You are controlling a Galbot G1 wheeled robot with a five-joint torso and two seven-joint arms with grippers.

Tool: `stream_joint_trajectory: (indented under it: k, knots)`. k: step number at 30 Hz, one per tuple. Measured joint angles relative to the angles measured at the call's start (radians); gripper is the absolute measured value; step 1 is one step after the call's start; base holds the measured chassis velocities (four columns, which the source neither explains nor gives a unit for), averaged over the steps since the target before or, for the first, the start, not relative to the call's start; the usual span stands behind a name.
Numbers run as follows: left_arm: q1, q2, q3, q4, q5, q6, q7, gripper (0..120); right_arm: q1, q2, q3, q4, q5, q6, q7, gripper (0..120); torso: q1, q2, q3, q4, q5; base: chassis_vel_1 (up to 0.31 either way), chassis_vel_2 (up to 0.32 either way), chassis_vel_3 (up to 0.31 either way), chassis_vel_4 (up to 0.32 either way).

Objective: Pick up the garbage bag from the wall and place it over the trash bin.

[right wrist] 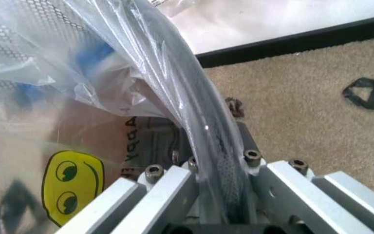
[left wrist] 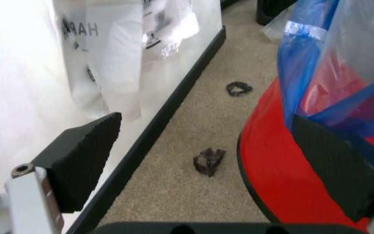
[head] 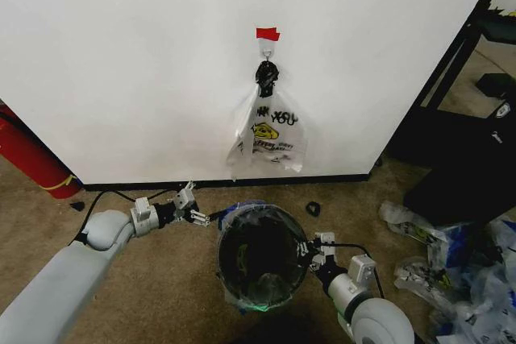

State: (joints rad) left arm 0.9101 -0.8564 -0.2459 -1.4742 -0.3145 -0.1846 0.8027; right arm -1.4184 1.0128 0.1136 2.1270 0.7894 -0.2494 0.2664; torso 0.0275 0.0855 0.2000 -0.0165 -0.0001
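The trash bin (head: pixel 229 278), black mesh on a red base (left wrist: pixel 271 170), stands on the carpet below the wall (head: pixel 121 62). The garbage bag (head: pixel 235 213), clear with blue patches, lines it and folds over the rim (right wrist: pixel 109 58). My right gripper (head: pixel 311 252) straddles the bin's right rim (right wrist: pixel 196 105) and is shut on the plastic there (right wrist: pixel 223 165). At the bin's left side my left gripper (head: pixel 204 217) is open (left wrist: pixel 206 126), one pad (left wrist: pixel 336 165) against the blue plastic (left wrist: pixel 304 58). A yellow smiley print shows through the plastic inside the bin.
A clear THANK YOU bag (head: pixel 270 130) hangs from the hook (head: pixel 266 52) under red tape (head: pixel 268 34). A red cylinder (head: pixel 28 155) leans at left. Black furniture (head: pixel 459 151) and a pile of plastic bags (head: pixel 451 255) lie at right. Small black scraps (head: pixel 313 209) dot the carpet.
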Motion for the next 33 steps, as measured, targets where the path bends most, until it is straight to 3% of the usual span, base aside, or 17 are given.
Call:
stream_joint_trajectory:
  k: [7, 14, 23, 26, 30, 31, 33]
  knots:
    - [0.021, 0.001, -0.006, -0.037, -0.056, -0.043, 0.040, 100, 0.008, 0.024, 0.002, 0.000, 0.078, 0.007, -0.001, 0, 0.000, 0.000, 0.000, -0.0001, 0.0001, 0.000, 0.000, 0.000, 0.000]
    - [0.029, -0.032, -0.027, -0.024, -0.253, -0.156, 0.066, 100, 0.017, 0.079, 0.011, -0.021, 0.238, 0.015, 0.048, 0, 0.000, 0.000, 0.000, -0.0002, -0.0002, 0.000, 0.000, 0.000, 0.000]
    - [0.092, -0.097, -0.078, -0.031, -0.412, -0.227, 0.089, 100, 0.016, 0.114, 0.011, -0.085, 0.276, 0.021, 0.069, 0, 0.000, 0.000, 0.000, -0.0002, 0.0003, 0.000, 0.000, 0.000, 0.000]
    - [0.121, -0.110, -0.081, -0.049, -0.408, -0.237, 0.029, 100, 0.025, 0.130, 0.011, -0.091, 0.304, 0.023, 0.097, 0, 0.000, 0.000, 0.000, 0.0000, -0.0001, 0.000, 0.000, 0.000, 0.000]
    - [0.188, -0.158, -0.059, -0.161, -0.318, -0.237, -0.270, 100, 0.041, 0.179, 0.020, -0.118, 0.347, 0.036, 0.163, 0, 0.000, 0.000, 0.000, 0.0002, 0.0004, 0.000, 0.000, 0.000, 0.000]
    - [0.228, -0.198, -0.054, -0.239, -0.269, -0.234, -0.367, 100, 0.051, 0.206, 0.024, -0.135, 0.349, 0.043, 0.189, 0, 0.000, 0.000, 0.000, -0.0007, -0.0002, 0.000, 0.000, 0.000, 0.000]
    - [0.251, -0.218, -0.053, -0.280, -0.247, -0.232, -0.397, 100, 0.058, 0.215, 0.023, -0.141, 0.349, 0.044, 0.199, 0, 0.000, 0.000, 0.000, -0.0005, 0.0001, 0.000, 0.000, 0.000, 0.000]
